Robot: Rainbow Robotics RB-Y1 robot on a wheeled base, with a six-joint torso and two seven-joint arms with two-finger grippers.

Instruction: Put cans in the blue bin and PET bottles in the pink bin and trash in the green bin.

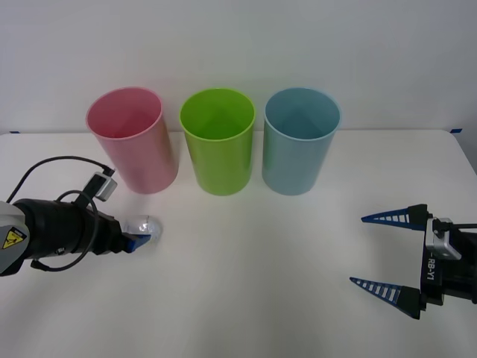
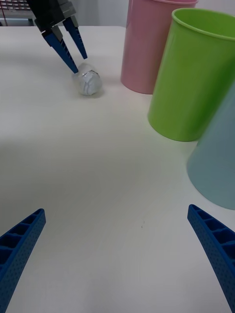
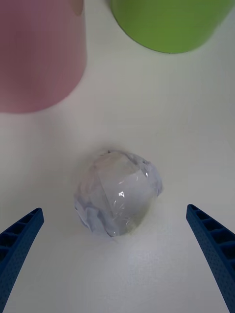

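The trash (image 1: 144,226) is 1 crumpled ball of clear film, roughly round, no obvious long axis, lying on the white bench (image 1: 253,261) in front of the pink bin (image 1: 134,140), toward my left side. 3 bins stand upright in a row at the back, openings up: pink on my left, green bin (image 1: 218,141) in the middle, blue bin (image 1: 299,140) on my right, each close beside the next.

My left pincer (image 1: 140,239) is low over the bench, pointing steeply down & tilted toward the right, fingers spread w/ the trash between the tips; from the left wrist there's bench visible between the ball and each finger (image 3: 19,239), so not pinching.

My right pincer (image 1: 380,253) sits near the bench's right edge, pointing left, fingers spread wide, holding nothing, well apart from the bins.
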